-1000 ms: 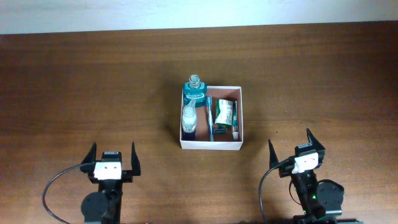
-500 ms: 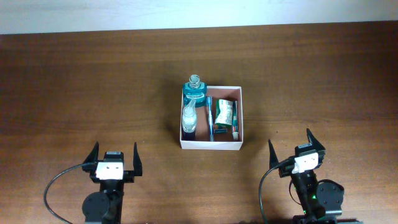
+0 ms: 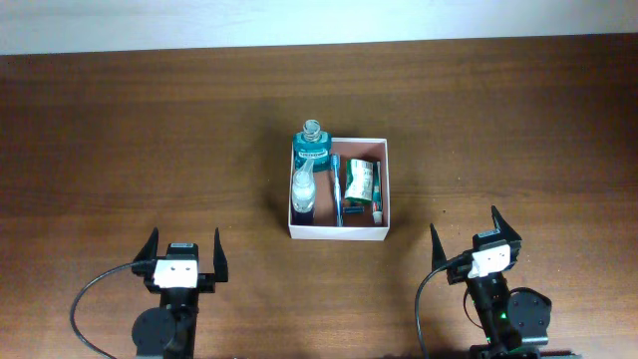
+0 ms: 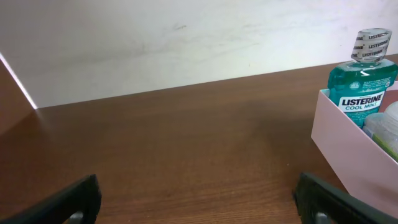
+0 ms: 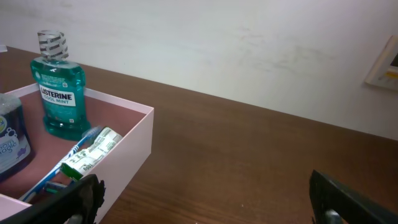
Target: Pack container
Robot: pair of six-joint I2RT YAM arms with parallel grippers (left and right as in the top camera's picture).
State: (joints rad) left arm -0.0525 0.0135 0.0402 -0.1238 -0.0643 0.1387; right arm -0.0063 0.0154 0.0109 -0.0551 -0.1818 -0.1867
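Wooden table (image 3: 120, 130) bears the container (image 3: 339, 231), white wall (image 4: 155, 43) behind.

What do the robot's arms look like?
Mostly black. The left gripper and right gripper each have two pointy black fingers, a white block behind them and a thin black cable looping beside. The right arm's base shows a tiny green light.

Blocking only the middle of the worktop (image 3: 150, 130): the container (image 3: 339, 231), with a mouthwash bottle (image 3: 310, 152) rising above its walls at the far left corner. Leaving broad bare passage either side, and nearward to the left tool (image 3: 183, 239) and right tool (image 3: 465, 221).
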